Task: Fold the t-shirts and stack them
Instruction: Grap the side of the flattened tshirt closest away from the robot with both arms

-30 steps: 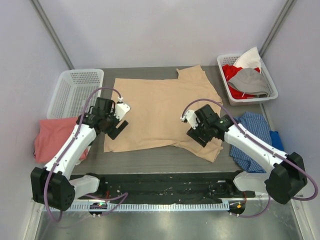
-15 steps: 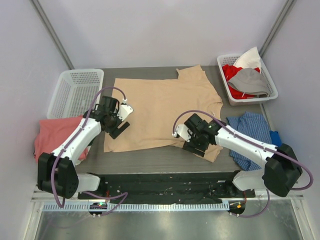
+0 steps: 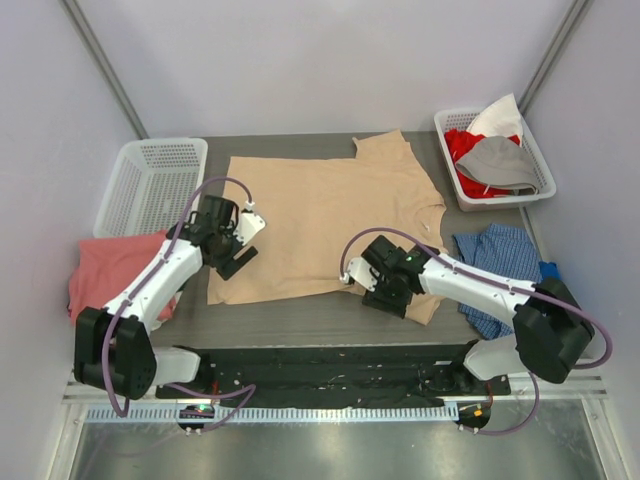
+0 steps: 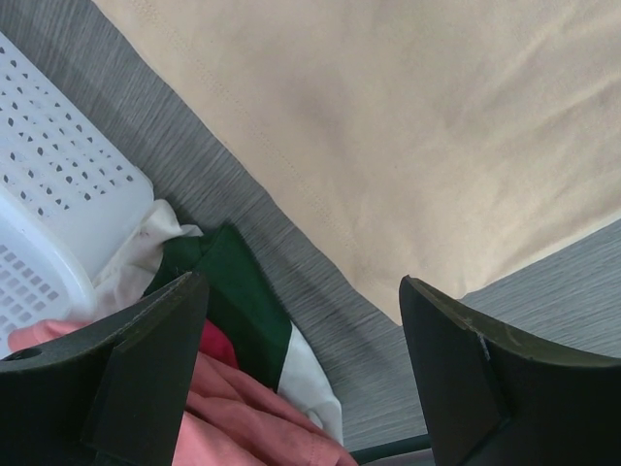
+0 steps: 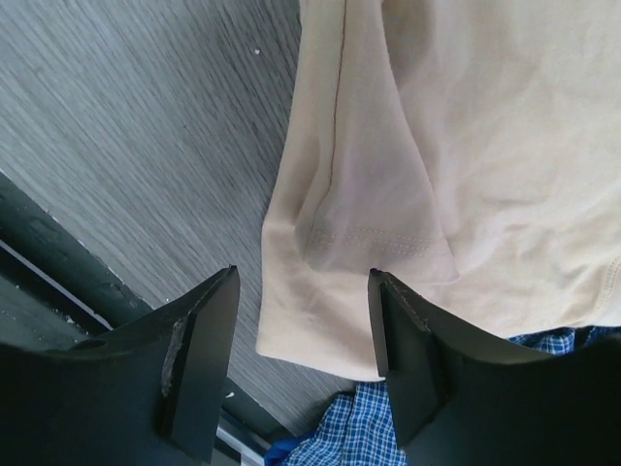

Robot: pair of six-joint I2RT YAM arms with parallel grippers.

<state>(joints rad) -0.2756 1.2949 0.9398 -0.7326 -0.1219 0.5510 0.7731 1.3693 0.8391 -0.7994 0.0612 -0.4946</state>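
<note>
The tan shirt point(image 3: 320, 215) lies spread flat in the middle of the tabletop point(image 3: 300, 318), with the pink shirt point(image 3: 105, 268) bunched off its left edge; the step in hand looks like the first grasp before a fold; the left fingers point(image 4: 146, 369) hang wide open over the shirt's near left corner and hold nothing; the right fingers point(image 5: 199, 359) stand partly open astride the near right sleeve, also gripping nothing; next, I judge, each arm must drop to the cloth, pinch its edge without catching the tabletop, and both lift together so the near hem carries evenly toward the far side.
</note>
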